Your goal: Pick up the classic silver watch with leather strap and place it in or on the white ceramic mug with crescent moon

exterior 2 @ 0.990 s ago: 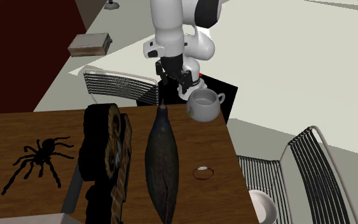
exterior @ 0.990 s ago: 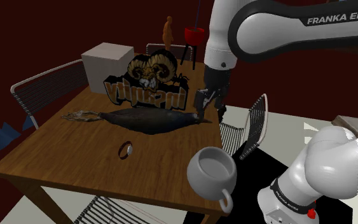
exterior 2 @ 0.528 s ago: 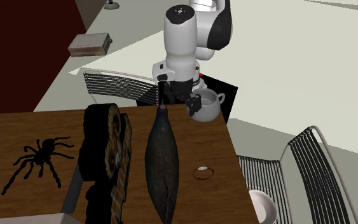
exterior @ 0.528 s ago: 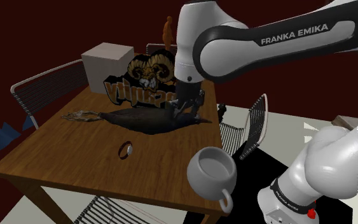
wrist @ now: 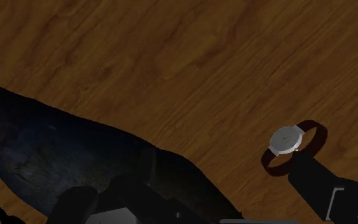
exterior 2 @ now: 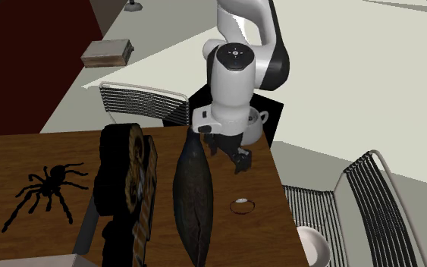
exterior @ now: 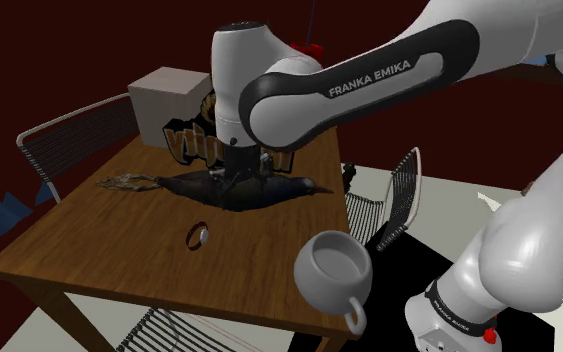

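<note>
My pincer (exterior 2: 228, 152) is spread wide and empty, hovering above the dark fish (exterior: 244, 190). The watch (wrist: 285, 141) lies on the table (exterior: 89, 230) near the fish, apart from the mug (exterior: 334, 270). My arm (exterior: 299, 105) reads FRANKA EMIKA.

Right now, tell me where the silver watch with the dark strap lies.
In the shoulder view the silver watch lies on the wooden table, nearer the camera than the long dark fish, left of the white mug.
</note>
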`<move>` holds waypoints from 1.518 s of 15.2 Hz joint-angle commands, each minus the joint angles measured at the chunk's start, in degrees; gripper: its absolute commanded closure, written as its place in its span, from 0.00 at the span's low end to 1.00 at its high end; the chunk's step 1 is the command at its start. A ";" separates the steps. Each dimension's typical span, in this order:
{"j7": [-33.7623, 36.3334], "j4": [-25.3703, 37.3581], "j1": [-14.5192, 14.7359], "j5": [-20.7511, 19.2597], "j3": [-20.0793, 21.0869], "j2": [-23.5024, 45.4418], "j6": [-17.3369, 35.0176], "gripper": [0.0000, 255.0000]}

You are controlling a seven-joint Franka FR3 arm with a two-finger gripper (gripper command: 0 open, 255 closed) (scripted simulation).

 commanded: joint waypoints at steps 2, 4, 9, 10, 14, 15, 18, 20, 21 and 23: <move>5.89 5.19 1.26 -5.00 0.88 7.12 1.36 0.00; 9.52 9.60 2.75 -8.44 0.78 12.09 1.37 0.00; 14.78 17.57 6.25 -13.79 -0.53 20.63 1.10 0.00; 14.92 17.23 6.30 -14.02 -0.65 20.97 1.73 0.00; 15.54 16.03 6.52 -15.00 -1.13 22.42 4.20 0.00; 15.80 15.62 6.62 -15.42 -1.33 23.03 5.15 0.00; 15.80 15.62 6.62 -15.42 -1.33 23.03 5.15 0.00; 15.80 15.62 6.62 -15.42 -1.33 23.03 5.15 0.00; 15.80 15.62 6.62 -15.42 -1.33 23.03 5.15 0.00; 15.80 15.62 6.61 -15.41 -1.33 23.02 5.14 0.00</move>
